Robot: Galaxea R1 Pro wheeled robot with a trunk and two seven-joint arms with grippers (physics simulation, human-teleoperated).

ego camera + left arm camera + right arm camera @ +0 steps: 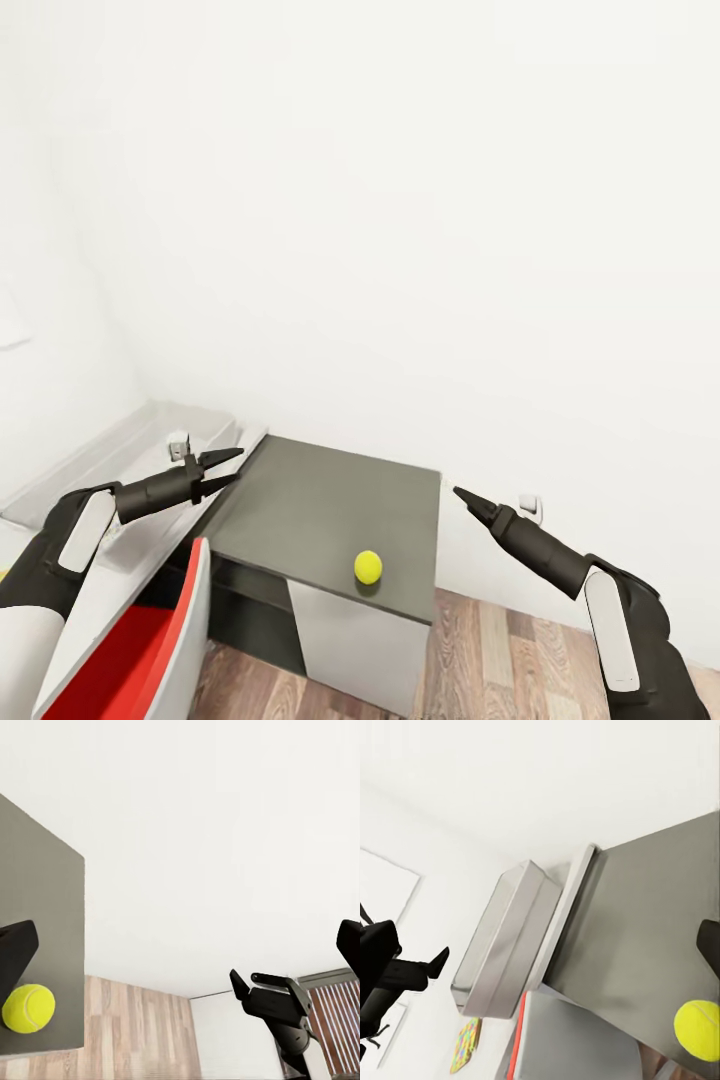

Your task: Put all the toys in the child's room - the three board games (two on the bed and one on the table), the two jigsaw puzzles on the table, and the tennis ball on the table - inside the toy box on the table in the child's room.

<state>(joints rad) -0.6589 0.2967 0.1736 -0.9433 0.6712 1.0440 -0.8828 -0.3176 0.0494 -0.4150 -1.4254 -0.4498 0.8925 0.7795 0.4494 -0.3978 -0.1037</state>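
The tennis ball, small and yellow-green, rests near the front edge of a low dark grey cabinet. The shallow pale grey toy box stands on the pale table left of the cabinet. In front of the box lies a multicoloured jigsaw puzzle. My left gripper hovers open over the cabinet's left edge, holding nothing. My right gripper hangs open to the right of the cabinet, above floor level.
A red and grey chair stands in front of the table at the lower left. White walls close the corner behind the table and cabinet. Wood-plank floor lies to the right of the cabinet, and the wrist camera sits beside my right gripper.
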